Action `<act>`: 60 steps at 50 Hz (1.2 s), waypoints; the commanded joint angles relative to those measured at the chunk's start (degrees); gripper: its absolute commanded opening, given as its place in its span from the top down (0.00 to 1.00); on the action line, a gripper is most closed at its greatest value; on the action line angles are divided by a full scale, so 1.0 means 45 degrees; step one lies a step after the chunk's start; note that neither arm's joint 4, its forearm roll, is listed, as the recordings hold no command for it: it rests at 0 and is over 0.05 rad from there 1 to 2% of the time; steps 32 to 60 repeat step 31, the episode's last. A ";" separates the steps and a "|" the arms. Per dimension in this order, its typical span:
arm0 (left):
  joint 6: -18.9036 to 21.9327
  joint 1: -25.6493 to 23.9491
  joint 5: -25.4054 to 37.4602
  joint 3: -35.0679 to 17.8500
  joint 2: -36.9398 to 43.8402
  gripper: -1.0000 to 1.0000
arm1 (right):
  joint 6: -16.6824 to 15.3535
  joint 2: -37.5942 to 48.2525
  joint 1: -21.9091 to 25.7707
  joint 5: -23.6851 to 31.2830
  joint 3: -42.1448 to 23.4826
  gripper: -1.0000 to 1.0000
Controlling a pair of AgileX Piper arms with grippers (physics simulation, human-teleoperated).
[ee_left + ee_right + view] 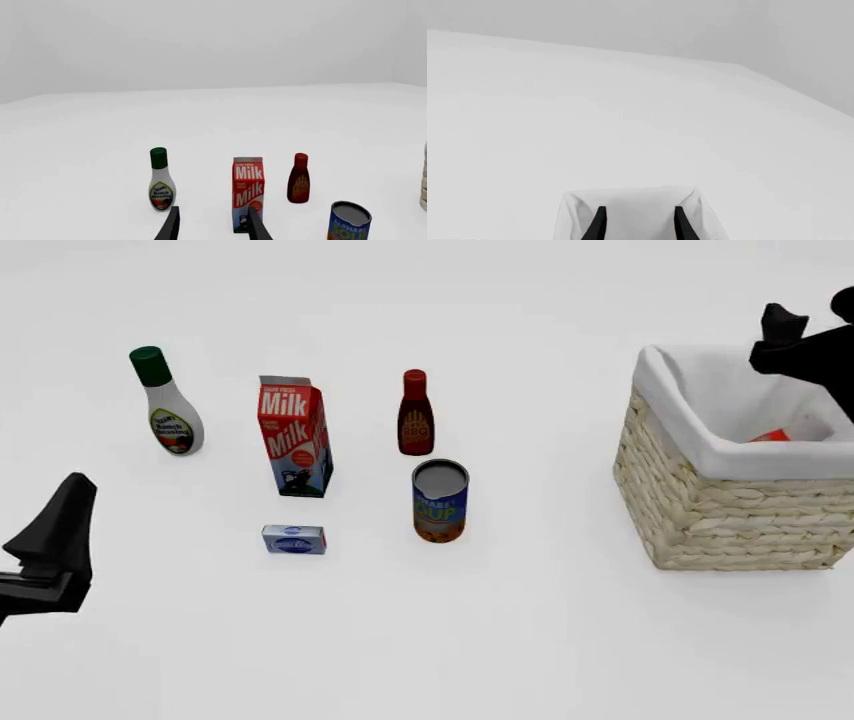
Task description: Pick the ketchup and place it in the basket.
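Red shows inside the basket: a small patch of bright plastic with a bit of white, lying low against the white cloth lining on the far right side. Judging by colour, that is the ketchup, already dropped in, though so little of it shows that I cannot be sure, nor tell whether it stands or lies.

Above the basket's right rim hangs the right hand, dark and partly cut off by the frame edge. In the right wrist view its two fingers stand apart with nothing between them, pointing over the lined basket rim. So the placing looks done; what seems left is only for the arm to draw clear.

On the left, the left hand hovers low over the surface, well apart from everything. Its own camera shows the fingers spread and empty.

Standing on the surface are a ranch bottle, a milk carton, a slim dark sauce bottle, a soup can and a small blue box. No bright red bottle stands among them.

The basket's inner floor is hidden by its near wall, and both arms are mostly out of frame.
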 commanded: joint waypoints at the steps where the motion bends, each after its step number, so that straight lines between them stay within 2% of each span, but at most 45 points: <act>1: -0.0025 0.0000 -0.0021 0.0010 -0.0005 0.00 | 0.0039 -0.1321 0.0341 0.0030 0.0774 0.00; 10: -0.0024 0.0058 0.0070 0.0026 -0.0136 0.00 | -0.0144 -0.2806 0.0900 -0.0762 0.2059 0.00; 14: -0.0058 0.0111 0.0147 0.0015 -0.0259 0.00 | 0.0019 -0.3281 0.1051 -0.0795 0.2504 0.00; 31: -0.0166 0.0163 -0.0003 0.0074 -0.0195 0.00 | 0.0266 -0.3954 0.1615 -0.1682 0.4256 0.00; 60: -0.0166 0.0163 -0.0003 0.0074 -0.0195 0.00 | 0.0266 -0.3954 0.1615 -0.1682 0.4256 0.00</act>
